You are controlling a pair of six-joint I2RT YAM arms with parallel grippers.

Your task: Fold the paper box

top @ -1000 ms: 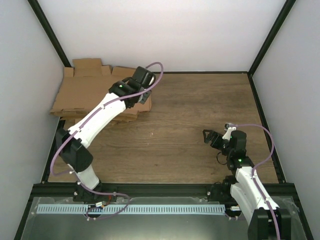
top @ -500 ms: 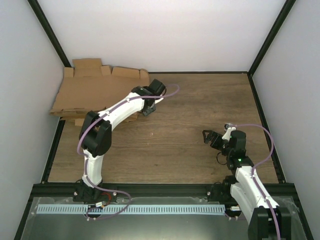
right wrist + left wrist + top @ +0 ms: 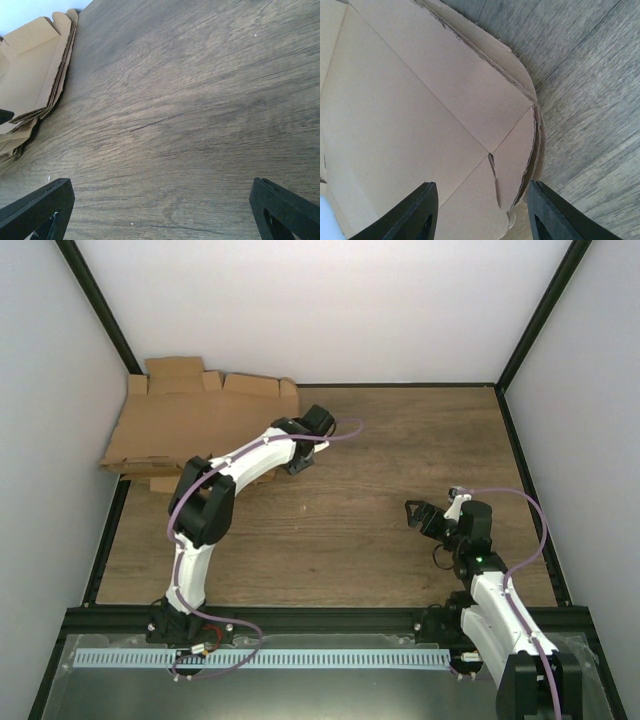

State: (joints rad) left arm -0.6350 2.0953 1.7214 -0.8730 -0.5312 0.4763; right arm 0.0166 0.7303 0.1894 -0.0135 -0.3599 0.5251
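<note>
Left arm (image 3: 235,465) covers the 10 o'clock pile's (image 3: 160,425) corner. Top box (image 3: 410,115) lies flat, creased. Left hand (image 3: 481,190) and right hand (image 3: 161,187) are released.

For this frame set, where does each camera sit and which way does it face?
Top external: above and behind the arms, facing down on the table; both arms show, left gripper at the cardboard pile, right gripper over bare wood.
Left wrist: on the left arm, looking down at the pile's corner; its fingers at the bottom.
Right wrist: looking low across the wood toward the pile; its fingers in the bottom corners.
Shared: all three show the pile.
</note>
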